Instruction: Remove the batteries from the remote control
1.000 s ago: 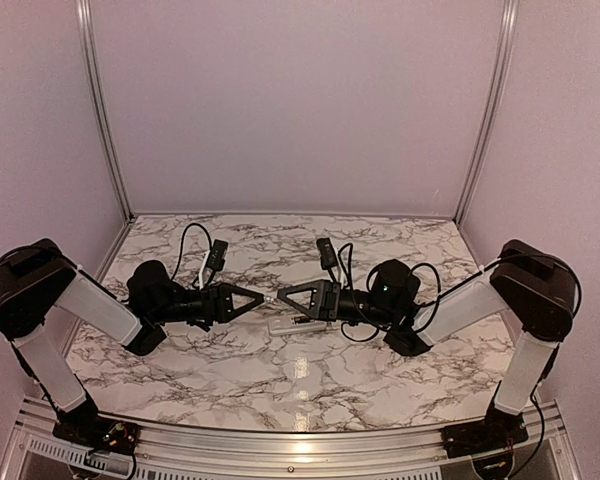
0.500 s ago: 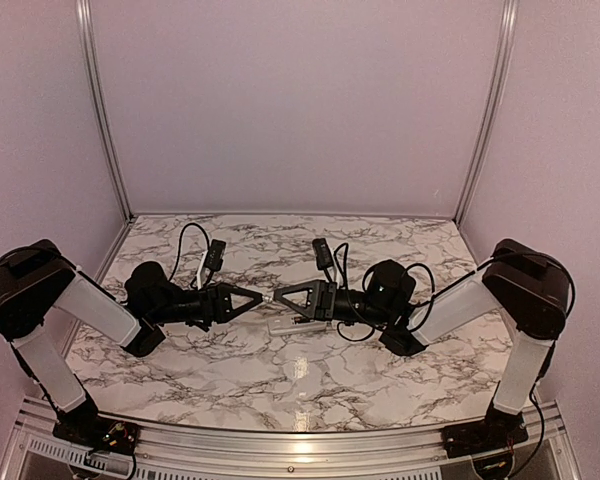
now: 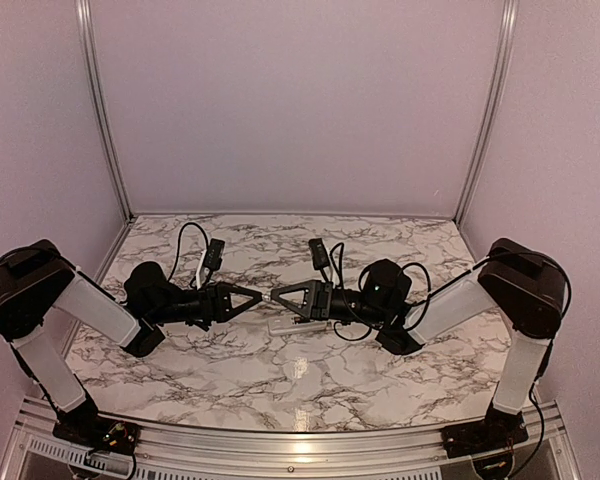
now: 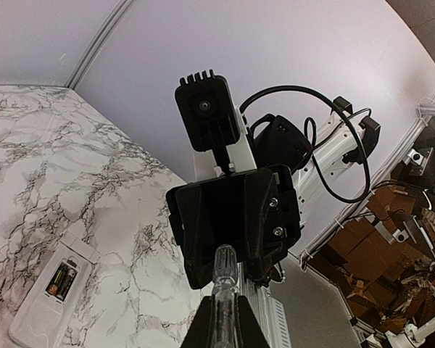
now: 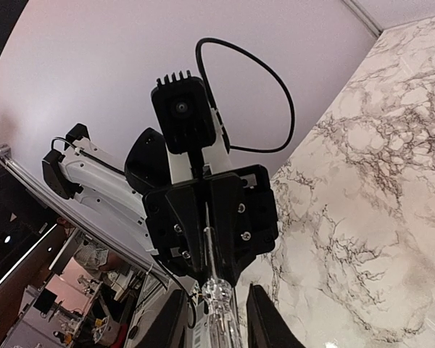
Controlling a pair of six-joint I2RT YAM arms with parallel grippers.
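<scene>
The two arms are reaching in from either side and meeting nose to nose over the middle of the marble table [image 3: 310, 385], the left gripper [image 3: 261, 298] pointing toward 3 o'clock and the right gripper [image 3: 279, 297] pointing toward 9 o'clock, their tips almost touching. A thin rod [image 4: 223, 284] with a clear, glassy section is bridging the small gap between them. From the left wrist camera, the left gripper's dark fingers are pressing in tight on both sides of that clear section, so it is clamping the rod. From the right wrist camera, the right gripper's fingers [image 5: 264, 320] are standing apart, with the rod running up between them and a sliver of daylight showing on each side, so they are not pinching it. The remote control [image 3: 284, 324] is lying flat on the marble at about 5 o'clock from where the tips are meeting, just under the right gripper and touching neither hand. It is resting with its back face up, the recess open. The batteries [image 4: 61, 280] are sitting inside that recess side by side, two small dark cylinders, toward one end of the white body. Both grippers are hovering above the tabletop rather than resting on it.
</scene>
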